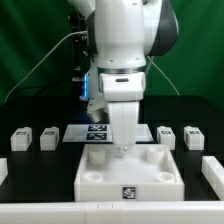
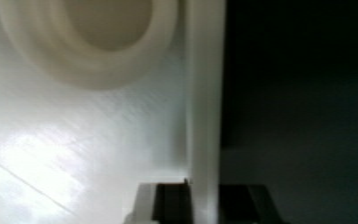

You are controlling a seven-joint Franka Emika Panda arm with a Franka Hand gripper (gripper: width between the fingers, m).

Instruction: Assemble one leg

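While gripper (image 1: 122, 147) straddles the large white rimmed plastic panel (image 1: 100, 178), clamping it, small white square-sectioned legs (image 1: 47, 137) lie unfitted.

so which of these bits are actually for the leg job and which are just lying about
For the job: gripper, white panel, four legs, white pieces at the exterior view's left and right edges.
Lying about: marker board.
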